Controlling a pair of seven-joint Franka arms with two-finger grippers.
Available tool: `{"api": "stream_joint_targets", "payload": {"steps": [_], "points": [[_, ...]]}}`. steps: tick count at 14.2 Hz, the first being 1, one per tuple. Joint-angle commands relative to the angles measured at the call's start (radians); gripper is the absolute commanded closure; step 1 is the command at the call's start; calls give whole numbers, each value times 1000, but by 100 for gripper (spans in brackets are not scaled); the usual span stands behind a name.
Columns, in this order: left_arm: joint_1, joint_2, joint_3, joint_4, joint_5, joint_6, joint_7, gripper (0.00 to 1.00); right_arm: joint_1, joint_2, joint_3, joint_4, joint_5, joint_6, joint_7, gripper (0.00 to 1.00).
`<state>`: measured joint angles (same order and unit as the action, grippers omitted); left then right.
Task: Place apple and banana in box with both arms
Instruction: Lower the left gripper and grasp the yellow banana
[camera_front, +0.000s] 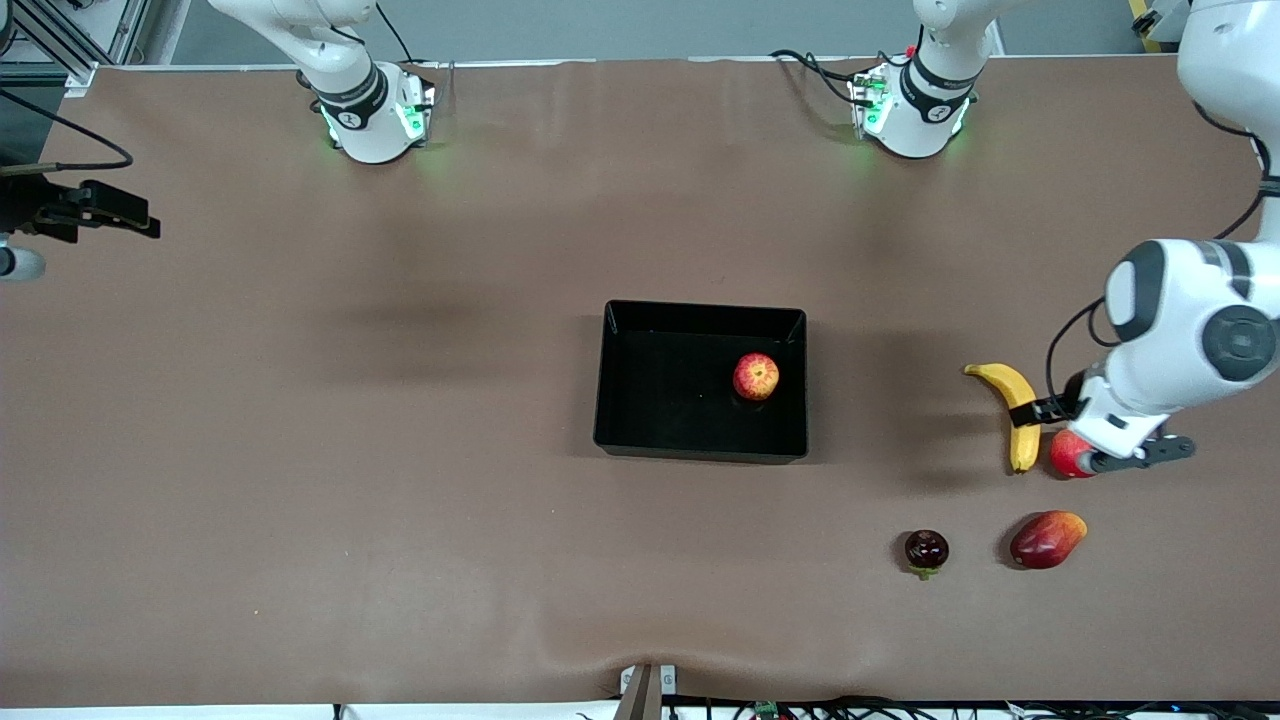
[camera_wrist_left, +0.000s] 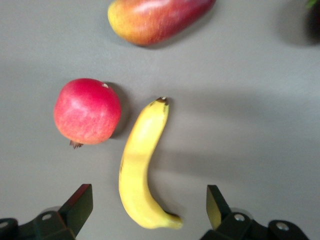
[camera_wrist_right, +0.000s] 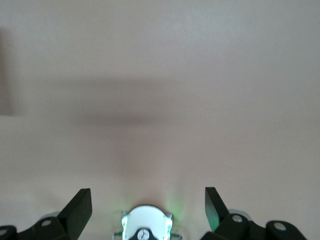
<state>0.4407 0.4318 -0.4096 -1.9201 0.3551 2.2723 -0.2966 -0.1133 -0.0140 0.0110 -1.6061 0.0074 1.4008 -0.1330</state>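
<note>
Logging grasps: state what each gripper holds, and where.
Nothing is held. The left gripper hangs open over the banana; the right gripper waits open.

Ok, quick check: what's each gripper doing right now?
Left gripper: open, holding nothing, over the banana.
Right gripper: open, holding nothing, over bare table at the right arm's end, waiting.

The brown table carries a black box near its middle. Toward the left arm's end lie a banana and, just beside it, a red round fruit, partly hidden in the front view. Nearer the front camera lie a mango and a dark fruit, possibly a mangosteen.
</note>
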Motion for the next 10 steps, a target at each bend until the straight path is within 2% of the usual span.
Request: {"api": "stream_joint_targets", "payload": {"steps": [1, 8, 9, 10], "points": [[61, -19, -9, -132, 54, 166, -4, 0, 14, -35, -9, -25, 13, 56, -11, 0], [119, 16, -5, -204, 56, 246, -4, 0, 20, -26, -8, 3, 8, 81, -11, 0], [124, 24, -5, -206, 70, 250, -4, 1, 20, -23, -8, 14, 6, 80, -11, 0], [134, 33, -5, -206, 82, 251, -4, 7, 21, -23, -9, 17, 6, 76, -10, 0]]}}
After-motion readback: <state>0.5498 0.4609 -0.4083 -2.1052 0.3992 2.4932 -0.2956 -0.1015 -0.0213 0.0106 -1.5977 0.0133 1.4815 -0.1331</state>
